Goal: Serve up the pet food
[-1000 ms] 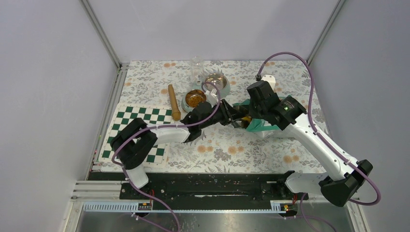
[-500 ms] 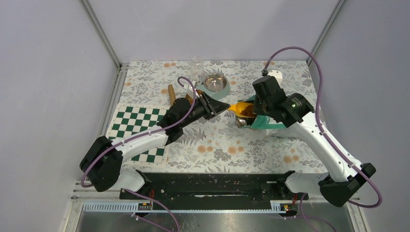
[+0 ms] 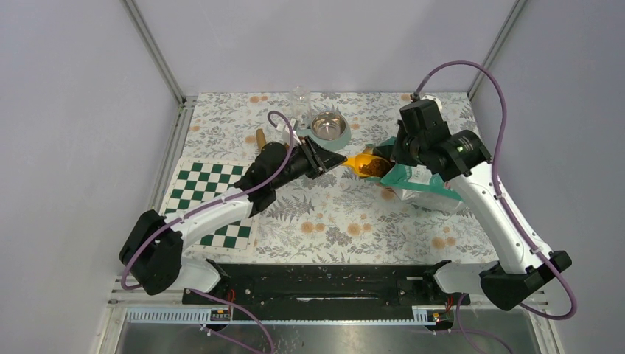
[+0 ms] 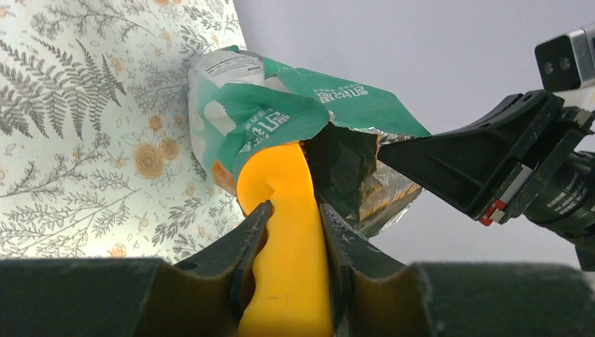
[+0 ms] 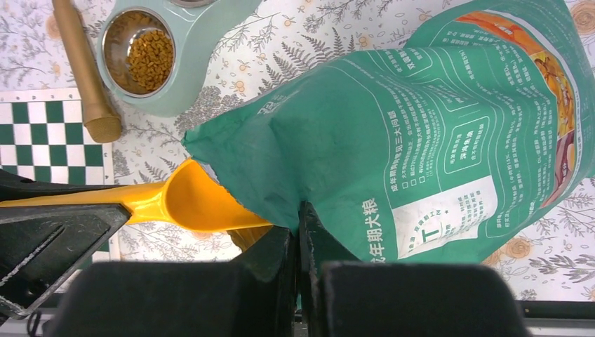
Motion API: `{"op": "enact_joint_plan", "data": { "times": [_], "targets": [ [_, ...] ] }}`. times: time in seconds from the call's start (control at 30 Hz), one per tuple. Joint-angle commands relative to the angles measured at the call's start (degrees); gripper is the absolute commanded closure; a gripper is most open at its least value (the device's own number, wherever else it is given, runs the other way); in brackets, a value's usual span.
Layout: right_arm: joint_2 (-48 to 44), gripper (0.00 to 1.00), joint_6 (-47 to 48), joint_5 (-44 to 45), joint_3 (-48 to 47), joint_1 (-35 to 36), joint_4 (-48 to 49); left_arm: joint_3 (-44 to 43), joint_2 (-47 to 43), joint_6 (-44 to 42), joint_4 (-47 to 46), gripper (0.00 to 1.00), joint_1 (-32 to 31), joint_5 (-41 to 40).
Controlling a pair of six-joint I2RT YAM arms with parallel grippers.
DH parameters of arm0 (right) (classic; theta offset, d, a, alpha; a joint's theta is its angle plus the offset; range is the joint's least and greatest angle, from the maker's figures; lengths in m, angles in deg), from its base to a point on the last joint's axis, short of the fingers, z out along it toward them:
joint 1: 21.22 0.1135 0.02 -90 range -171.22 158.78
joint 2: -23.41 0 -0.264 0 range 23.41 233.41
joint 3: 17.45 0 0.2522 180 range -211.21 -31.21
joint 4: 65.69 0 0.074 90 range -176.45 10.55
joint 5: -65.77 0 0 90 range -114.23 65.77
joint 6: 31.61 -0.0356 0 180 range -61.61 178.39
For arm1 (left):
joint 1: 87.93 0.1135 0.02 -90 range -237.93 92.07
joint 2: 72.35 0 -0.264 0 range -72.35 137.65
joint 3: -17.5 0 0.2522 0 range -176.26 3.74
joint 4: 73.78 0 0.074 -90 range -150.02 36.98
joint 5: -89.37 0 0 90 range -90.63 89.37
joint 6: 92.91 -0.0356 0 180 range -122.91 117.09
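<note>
Swinging clear of the teal pet-food bag (image 3: 410, 178) since a second ago, the orange scoop (image 3: 357, 162) is now riding just outside its mouth, carrying a heap of pet food (image 3: 374, 168). A checkered mat (image 3: 203, 179) is lying along the left edge of the table (image 3: 346, 221), with a wooden rolling pin (image 5: 81, 63) just behind it. More pet food is sitting in one steel bowl (image 5: 119, 38) of a pale-green feeder (image 5: 196, 49) toward the back edge. The left gripper (image 4: 291, 214) is clamping the scoop's handle, its jaws standing narrow. Rightward, the bag is slumping near the right edge, and the right gripper (image 5: 298, 214) is pinching its torn rim tightly.
</note>
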Motion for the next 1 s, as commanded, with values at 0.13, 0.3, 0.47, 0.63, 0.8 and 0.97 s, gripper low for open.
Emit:
{"op": "enact_joint_plan", "data": {
  "times": [0.13,0.3,0.47,0.63,0.8,0.97],
  "targets": [
    [-1.79,1.0,-3.5,-10.84,-8.4,-2.09,5.4,-8.31,-1.21,-11.8,4.65,1.0,1.04,-2.95],
    [-0.28,1.0,-4.84,-13.44,-12.13,-3.13,5.4,-9.78,1.37,-0.37,5.3,1.0,4.45,1.66],
    [0.12,1.0,-5.97,-15.32,-13.47,-6.03,5.41,-8.23,2.51,8.82,0.4,1.0,6.31,5.25],
    [-1.06,1.0,-6.33,-16.95,-12.49,-9.96,5.67,-7.78,0.38,11.5,-0.47,1.0,6.64,3.86],
    [-2.54,1.0,-6.31,-20.42,-10.86,-13.45,5.92,-7.5,-2.02,13.68,-2.15,1.0,7.04,1.75],
    [-3.01,1.0,-6.32,-23.58,-10.41,-16.92,6.32,-8.45,-4.0,15.1,-0.83,1.0,7.1,2.53]
  ]
}}
